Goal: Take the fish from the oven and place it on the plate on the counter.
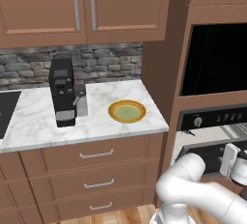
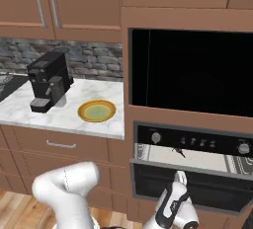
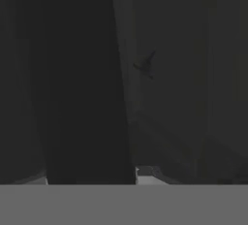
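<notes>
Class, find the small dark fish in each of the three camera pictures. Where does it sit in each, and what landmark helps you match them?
Left base view: fish at right, below the oven's control strip.
Right base view: fish lower centre, on the pale tray.
Hand view: fish above centre, dim.
Shared landmark in the base views: the control strip.

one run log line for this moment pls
stage: opening oven door | fish: on oven tray, not held | claw: at oven door edge, below fish | plate: on counter, no fish on it
</notes>
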